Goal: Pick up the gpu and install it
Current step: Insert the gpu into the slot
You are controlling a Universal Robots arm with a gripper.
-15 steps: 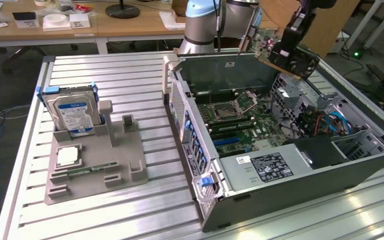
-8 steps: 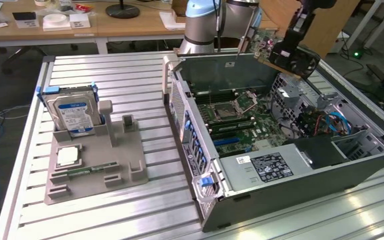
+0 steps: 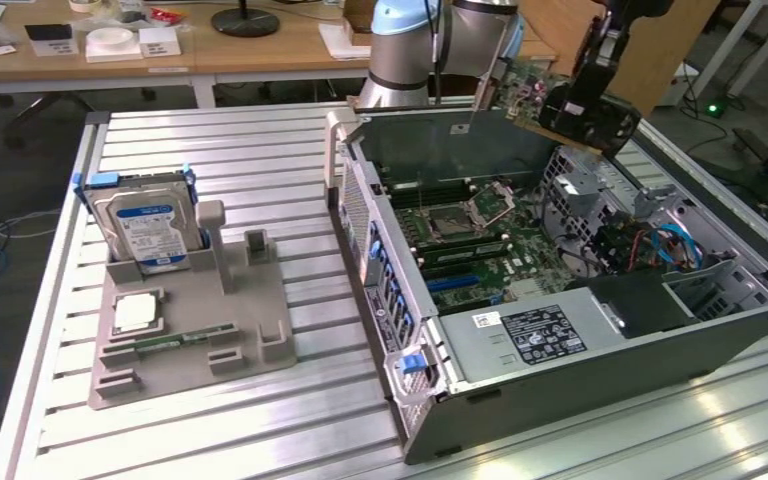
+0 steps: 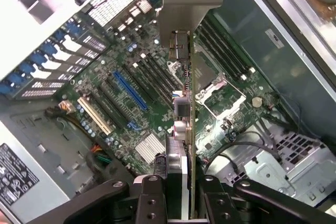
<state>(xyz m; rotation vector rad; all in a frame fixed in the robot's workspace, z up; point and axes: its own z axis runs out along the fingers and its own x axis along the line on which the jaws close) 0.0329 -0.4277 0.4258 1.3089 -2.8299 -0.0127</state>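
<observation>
One gripper (image 4: 181, 190), jaws clamped narrow on the gpu (image 4: 185, 103), a finger (image 4: 149, 198) on each side of the card, holding it edge-on. One gpu: thin flat card, brownish-green board, black fan shroud on one face, bare metal bracket at the end farthest from the gripper. In the exterior view it hangs tilted in the air above the far rim of the pc case (image 3: 398, 330), touching nothing but the gripper.

Wrist view looks down along the card onto the motherboard (image 4: 131, 66): one long blue slot (image 4: 129, 90), one cream slot (image 4: 94, 115), black slots alongside, one CPU socket (image 4: 218, 95) on the card's other side.

One case, top open, sitting toward the table's (image 3: 224, 150) edge on the exterior view's right. One power supply (image 3: 531, 335) fills its near end. Cables and a metal cage crowd its side at the exterior view's right. Open room is over the board in the middle.

One grey fixture (image 3: 257, 310) near the table's opposite edge, well apart from the case, with a bare slotted strip between them. On it: one hard drive (image 3: 144, 225) upright, one cpu chip (image 3: 135, 312), one memory stick (image 3: 171, 340) standing on its long edge.
</observation>
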